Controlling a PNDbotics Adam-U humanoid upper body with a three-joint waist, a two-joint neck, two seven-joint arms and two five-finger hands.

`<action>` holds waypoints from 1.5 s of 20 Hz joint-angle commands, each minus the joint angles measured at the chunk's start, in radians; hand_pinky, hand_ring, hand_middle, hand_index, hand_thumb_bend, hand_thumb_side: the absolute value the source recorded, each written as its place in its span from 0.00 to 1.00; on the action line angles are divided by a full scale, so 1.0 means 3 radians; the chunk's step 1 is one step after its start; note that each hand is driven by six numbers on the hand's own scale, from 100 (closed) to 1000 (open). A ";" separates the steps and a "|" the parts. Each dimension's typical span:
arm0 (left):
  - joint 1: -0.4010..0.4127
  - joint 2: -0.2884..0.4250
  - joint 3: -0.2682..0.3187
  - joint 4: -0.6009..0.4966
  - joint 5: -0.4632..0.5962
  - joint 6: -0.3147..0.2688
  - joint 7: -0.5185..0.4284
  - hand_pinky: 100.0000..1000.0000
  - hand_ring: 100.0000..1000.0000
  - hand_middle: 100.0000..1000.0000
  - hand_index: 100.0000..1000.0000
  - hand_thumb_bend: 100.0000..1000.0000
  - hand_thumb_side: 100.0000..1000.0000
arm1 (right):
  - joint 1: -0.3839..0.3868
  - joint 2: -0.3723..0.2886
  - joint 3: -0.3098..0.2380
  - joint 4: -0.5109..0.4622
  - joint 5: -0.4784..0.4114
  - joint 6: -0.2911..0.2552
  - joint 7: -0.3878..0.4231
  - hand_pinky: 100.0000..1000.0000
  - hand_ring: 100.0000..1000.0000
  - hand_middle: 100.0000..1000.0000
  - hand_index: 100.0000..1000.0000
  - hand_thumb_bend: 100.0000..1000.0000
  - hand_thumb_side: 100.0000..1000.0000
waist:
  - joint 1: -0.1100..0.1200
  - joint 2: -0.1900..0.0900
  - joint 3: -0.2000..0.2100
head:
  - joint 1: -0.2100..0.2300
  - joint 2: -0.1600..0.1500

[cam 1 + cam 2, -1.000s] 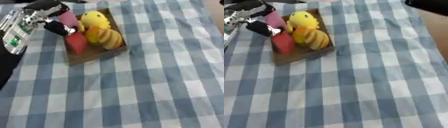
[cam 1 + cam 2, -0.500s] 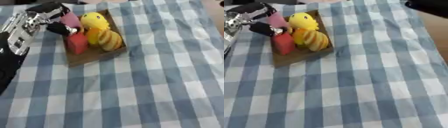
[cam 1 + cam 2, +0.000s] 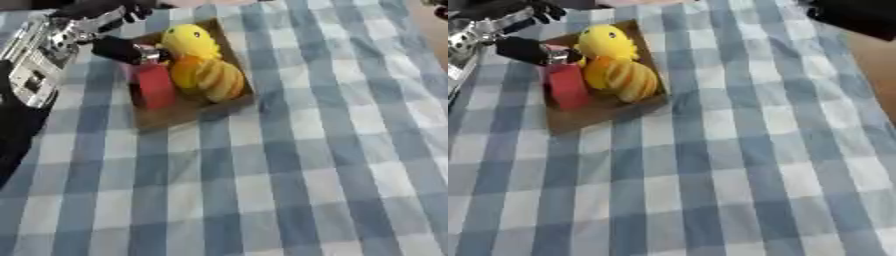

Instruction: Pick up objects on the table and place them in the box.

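A: Where is the box (image 3: 188, 112) sitting?

B: On the tabletop (image 3: 289, 165), toward its far left part. The tabletop is covered with a blue-and-white checked cloth, and the box is a shallow brown tray, turned a little askew to the checks.

A: What lies in it?

B: 5 things I can make out. A yellow duck toy (image 3: 191, 41) at the far end, an orange striped object (image 3: 210, 77) just in front of it and touching it, an orange-yellow ball, a red block (image 3: 154, 86) on the left side, beside the ball, and a pink block behind the red one.

A: And the robot's left hand (image 3: 118, 47)?

B: It comes in from the upper left, black with a silver forearm (image 3: 39, 55) behind it. It hangs over the far left corner of the box, right above the top of the red block. One dark finger (image 3: 531, 50) points toward the duck. There is a small pale pink patch (image 3: 559, 48) by the fingertip, part of the pink block.

A: Are the fingers spread or closed?

B: I cannot tell; the hand is too blurred to see whether it pinches anything.

A: The right hand?

B: Only a dark shape (image 3: 859, 17) at the upper right corner of the right eye view, well apart from the box. Its fingers do not show.
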 commanded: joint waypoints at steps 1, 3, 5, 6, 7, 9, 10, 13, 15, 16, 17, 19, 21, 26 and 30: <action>-0.0064 0.0126 0.0038 -0.0096 0.0044 0.0025 0.0012 0.88 0.88 0.85 0.95 0.53 0.60 | -0.0026 -0.0078 -0.0025 -0.0048 0.0017 0.0016 0.0002 0.77 0.72 0.67 0.78 0.00 0.66 | -0.0013 -0.0116 0.0002 | -0.0017 -0.0019; -0.0053 0.0134 0.0049 -0.0144 0.0080 0.0028 0.0036 0.88 0.86 0.83 0.93 0.46 0.62 | -0.0022 -0.0076 -0.0026 -0.0045 0.0018 0.0021 0.0001 0.77 0.72 0.67 0.78 0.00 0.66 | -0.0018 -0.0118 0.0005 | -0.0022 -0.0014; -0.0043 0.0162 0.0106 -0.0248 0.0148 0.0071 0.0107 0.86 0.83 0.77 0.88 0.30 0.57 | -0.0016 -0.0077 -0.0032 -0.0046 0.0017 0.0023 -0.0008 0.77 0.72 0.67 0.78 0.00 0.65 | -0.0024 -0.0124 0.0014 | -0.0028 -0.0001; -0.0039 0.0188 0.0150 -0.0312 0.0184 0.0097 0.0148 0.86 0.82 0.76 0.86 0.26 0.57 | -0.0011 -0.0078 -0.0038 -0.0047 0.0015 0.0023 -0.0015 0.77 0.72 0.67 0.78 0.00 0.65 | -0.0027 -0.0128 0.0020 | -0.0032 0.0005; -0.0036 0.0216 0.0205 -0.0384 0.0214 0.0106 0.0193 0.86 0.81 0.74 0.84 0.21 0.60 | -0.0006 -0.0080 -0.0048 -0.0048 0.0013 0.0023 -0.0027 0.77 0.72 0.67 0.78 0.00 0.65 | -0.0033 -0.0133 0.0029 | -0.0040 0.0014; 0.0005 0.0264 0.0349 -0.0575 0.0326 0.0083 0.0327 0.86 0.79 0.72 0.83 0.14 0.63 | 0.0015 -0.0085 -0.0072 -0.0049 0.0000 0.0021 -0.0060 0.77 0.72 0.67 0.78 0.00 0.65 | -0.0047 -0.0143 0.0052 | -0.0067 0.0034; 0.0108 0.0333 0.0404 -0.0825 0.0538 0.0122 0.0585 0.86 0.79 0.71 0.83 0.14 0.63 | 0.0029 -0.0091 -0.0085 -0.0049 -0.0009 0.0018 -0.0081 0.77 0.72 0.67 0.78 0.00 0.65 | -0.0049 -0.0146 0.0064 | -0.0084 0.0041; 0.0491 0.0596 0.0450 -0.1583 0.1275 0.0359 0.1456 0.87 0.79 0.72 0.84 0.19 0.64 | 0.0093 -0.0103 -0.0120 -0.0049 -0.0058 0.0005 -0.0163 0.77 0.72 0.67 0.78 0.00 0.67 | -0.0056 -0.0165 0.0099 | -0.0135 0.0060; 0.0768 0.0718 0.0511 -0.1985 0.1622 0.0439 0.1892 0.88 0.81 0.75 0.87 0.24 0.67 | 0.0142 -0.0100 -0.0150 -0.0049 -0.0113 -0.0003 -0.0234 0.77 0.72 0.67 0.79 0.00 0.67 | -0.0070 -0.0179 0.0130 | -0.0168 0.0071; 0.0922 0.0759 0.0553 -0.2178 0.1784 0.0456 0.2078 0.88 0.82 0.75 0.87 0.25 0.67 | 0.0166 -0.0097 -0.0166 -0.0049 -0.0148 -0.0013 -0.0276 0.77 0.72 0.67 0.79 0.00 0.68 | -0.0079 -0.0187 0.0142 | -0.0179 0.0073; 0.1038 0.0795 0.0577 -0.2332 0.1918 0.0476 0.2219 0.89 0.82 0.76 0.88 0.27 0.68 | 0.0183 -0.0096 -0.0175 -0.0049 -0.0180 -0.0023 -0.0312 0.77 0.72 0.67 0.79 0.00 0.68 | -0.0085 -0.0192 0.0148 | -0.0185 0.0073; 0.1363 0.0840 0.0672 -0.2650 0.2168 0.0427 0.2490 0.89 0.82 0.76 0.88 0.28 0.69 | 0.0229 -0.0085 -0.0212 -0.0049 -0.0247 -0.0069 -0.0410 0.77 0.72 0.67 0.79 0.00 0.68 | -0.0110 -0.0206 0.0166 | -0.0200 0.0077; 0.1626 0.0861 0.0760 -0.2840 0.2364 0.0325 0.2712 0.89 0.82 0.76 0.88 0.30 0.67 | 0.0268 -0.0069 -0.0245 -0.0049 -0.0329 -0.0132 -0.0523 0.77 0.72 0.68 0.79 0.00 0.69 | -0.0132 -0.0220 0.0171 | -0.0215 0.0083; 0.2052 0.0799 0.0893 -0.2902 0.2500 -0.0166 0.3014 0.89 0.81 0.75 0.88 0.33 0.65 | 0.0367 -0.0043 -0.0269 -0.0049 -0.0532 -0.0303 -0.0780 0.77 0.72 0.68 0.80 0.00 0.75 | -0.0167 -0.0231 0.0184 | -0.0228 0.0094; 0.2301 0.0719 0.0960 -0.2903 0.2462 -0.0413 0.3117 0.89 0.81 0.75 0.89 0.34 0.65 | 0.0429 -0.0008 -0.0280 -0.0049 -0.0671 -0.0412 -0.0969 0.77 0.73 0.70 0.81 0.00 0.81 | -0.0172 -0.0238 0.0197 | -0.0227 0.0085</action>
